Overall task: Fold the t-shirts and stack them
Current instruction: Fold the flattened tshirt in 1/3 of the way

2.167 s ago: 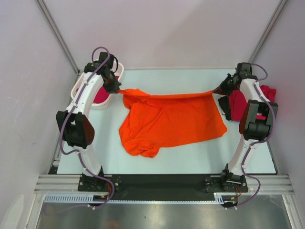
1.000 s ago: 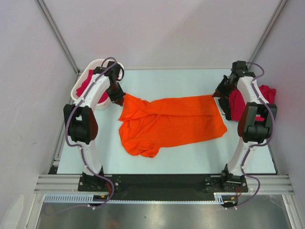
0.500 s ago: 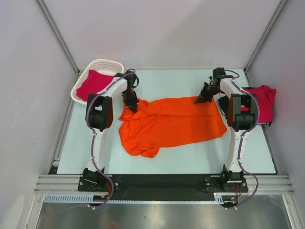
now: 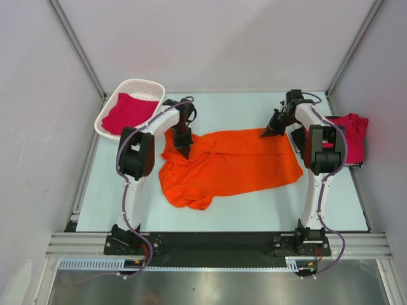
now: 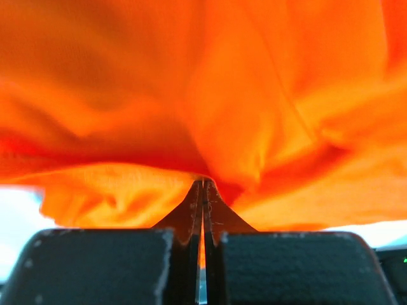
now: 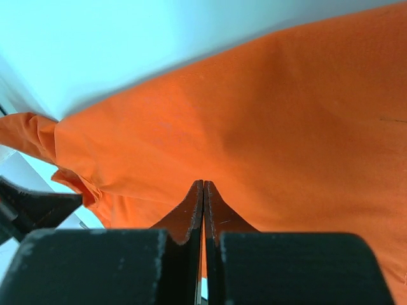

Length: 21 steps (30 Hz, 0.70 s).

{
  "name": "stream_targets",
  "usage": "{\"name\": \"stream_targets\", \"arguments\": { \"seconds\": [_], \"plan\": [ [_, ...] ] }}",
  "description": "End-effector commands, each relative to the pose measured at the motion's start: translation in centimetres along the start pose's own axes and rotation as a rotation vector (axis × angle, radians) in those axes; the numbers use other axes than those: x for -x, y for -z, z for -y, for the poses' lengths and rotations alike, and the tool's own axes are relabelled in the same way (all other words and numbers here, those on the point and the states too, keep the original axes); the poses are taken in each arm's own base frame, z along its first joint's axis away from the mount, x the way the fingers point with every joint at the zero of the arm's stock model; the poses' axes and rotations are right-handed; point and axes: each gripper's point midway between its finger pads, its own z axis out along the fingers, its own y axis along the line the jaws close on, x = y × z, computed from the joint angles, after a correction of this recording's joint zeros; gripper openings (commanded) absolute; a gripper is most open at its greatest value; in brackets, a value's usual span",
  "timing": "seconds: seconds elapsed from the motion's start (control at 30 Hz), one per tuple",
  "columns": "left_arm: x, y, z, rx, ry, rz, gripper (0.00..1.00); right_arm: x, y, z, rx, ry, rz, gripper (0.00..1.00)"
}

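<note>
The bright orange t-shirt [image 4: 235, 166] lies spread on the table, rumpled at its left side. My left gripper [image 4: 184, 148] is shut on a fold at its far left part. In the left wrist view the jaws [image 5: 203, 182] are pinched together with orange cloth [image 5: 254, 95] between them. My right gripper [image 4: 267, 132] is shut over the cloth just inside the shirt's far edge. The right wrist view shows its jaws [image 6: 203, 183] closed over smooth orange cloth [image 6: 286, 114]. A crimson t-shirt [image 4: 126, 111] lies in the basket. Another crimson t-shirt [image 4: 351, 135] lies at the right edge.
The white lattice basket [image 4: 141, 83] stands at the far left corner. The booth walls and metal posts close in the table on three sides. The arm bases sit at the near edge.
Both grippers have moved inward and down with the orange shirt's far edge, which was stretched taut between them. The left gripper has gone right, over the shirt's left part.
</note>
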Motion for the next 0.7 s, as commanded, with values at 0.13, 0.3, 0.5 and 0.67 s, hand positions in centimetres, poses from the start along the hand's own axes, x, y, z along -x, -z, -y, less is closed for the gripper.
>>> {"name": "stream_targets", "arguments": {
  "seconds": [0.13, 0.3, 0.5, 0.67],
  "plan": [
    [-1.8, 7.0, -1.3, 0.029, -0.005, 0.09, 0.0, 0.9, 0.9, -0.8, 0.003, 0.033, 0.019, 0.0],
    [2.9, 11.7, -0.5, -0.005, 0.035, 0.347, 0.33, 3.0, 3.0, -1.4, -0.016, 0.079, 0.14, 0.03],
    [7.6, 10.0, -2.0, 0.007, 0.114, 0.392, 0.96, 6.3, 4.9, -0.3, -0.091, 0.122, 0.304, 0.56],
    [10.1, 7.5, -3.7, 0.065, 0.13, 0.367, 0.96, 7.7, 4.6, 1.7, -0.151, 0.113, 0.316, 0.63]
  ]
}}
